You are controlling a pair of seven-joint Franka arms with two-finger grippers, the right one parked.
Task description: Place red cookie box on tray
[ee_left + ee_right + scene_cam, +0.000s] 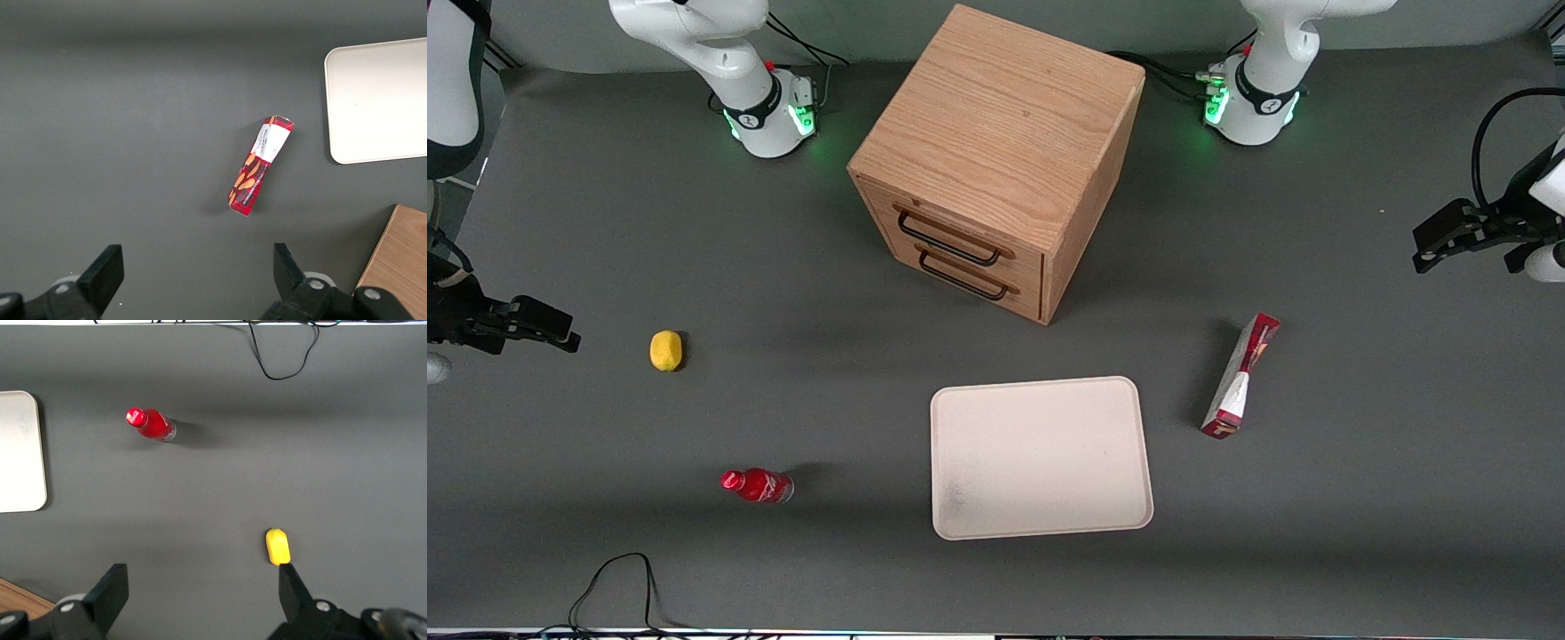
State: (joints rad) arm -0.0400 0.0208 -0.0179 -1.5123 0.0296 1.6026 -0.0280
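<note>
Front view shows the red cookie box [1240, 376] standing on edge on the tabletop [1360, 498] beside the tray [1040, 458] (at its 3 o'clock), so the wide-open, empty tool [1463, 236] should probably descend squarely across the thin faces.

No word, brand or number can be made out; the red cookie box [1240, 376] [259, 165] has a white panel with fine printed lines, too small to read; the small red bottle [758, 485] [151, 425], in the lower part of the front frame, bears a white mark on its label that cannot be read; the gripper [1463, 253] [197, 257], spread wide above the working arm's end of the table, shows no lettering.
</note>
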